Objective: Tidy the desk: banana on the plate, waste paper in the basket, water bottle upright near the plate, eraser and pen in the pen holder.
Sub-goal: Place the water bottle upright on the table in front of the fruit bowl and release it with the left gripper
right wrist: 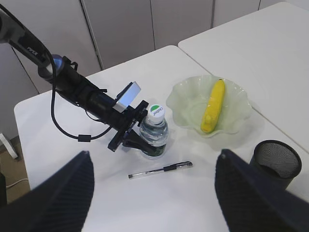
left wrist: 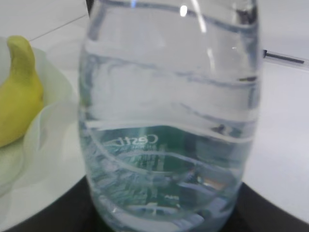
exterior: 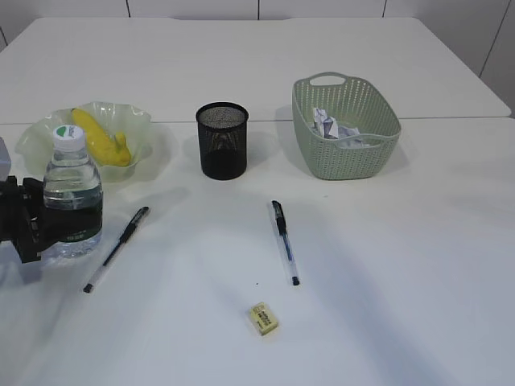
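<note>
The water bottle (exterior: 72,201) stands upright beside the green glass plate (exterior: 32,137), which holds the banana (exterior: 100,138). My left gripper (exterior: 36,229) is shut on the bottle's lower body, which fills the left wrist view (left wrist: 169,121). Crumpled paper (exterior: 334,127) lies in the green basket (exterior: 346,125). The black mesh pen holder (exterior: 222,141) stands at the middle back. One pen (exterior: 117,248) lies right of the bottle, another pen (exterior: 284,241) in the middle, and the eraser (exterior: 263,318) near the front. My right gripper (right wrist: 154,203) is open, empty and high above the table.
The left arm's black body and cable (right wrist: 82,92) stretch across the table's left corner. A seam between two tables (exterior: 451,118) runs behind the basket. Bare tabletop lies to the front right (exterior: 418,281).
</note>
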Robot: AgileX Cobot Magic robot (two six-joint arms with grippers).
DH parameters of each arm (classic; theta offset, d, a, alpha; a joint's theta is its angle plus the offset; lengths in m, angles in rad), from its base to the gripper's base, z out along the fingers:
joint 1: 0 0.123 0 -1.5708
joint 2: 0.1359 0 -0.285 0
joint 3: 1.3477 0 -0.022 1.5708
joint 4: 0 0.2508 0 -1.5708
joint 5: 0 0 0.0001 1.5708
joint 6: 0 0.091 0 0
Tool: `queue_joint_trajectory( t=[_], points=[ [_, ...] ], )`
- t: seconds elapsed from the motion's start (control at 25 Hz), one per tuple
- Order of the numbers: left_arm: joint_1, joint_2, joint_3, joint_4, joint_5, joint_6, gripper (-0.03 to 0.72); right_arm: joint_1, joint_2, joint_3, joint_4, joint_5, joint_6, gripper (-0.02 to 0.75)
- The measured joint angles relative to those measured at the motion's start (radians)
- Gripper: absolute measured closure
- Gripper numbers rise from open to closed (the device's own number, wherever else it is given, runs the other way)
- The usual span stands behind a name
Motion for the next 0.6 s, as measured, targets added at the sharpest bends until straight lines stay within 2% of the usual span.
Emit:
queue_joint_trajectory(
  t=[0.6],
  points=[
    [0.000,0.005,-0.001,-0.004,-0.004,0.002,0.326,0.000,0.000,0.000,-0.002,0.004,0.000,0.159]
  ],
)
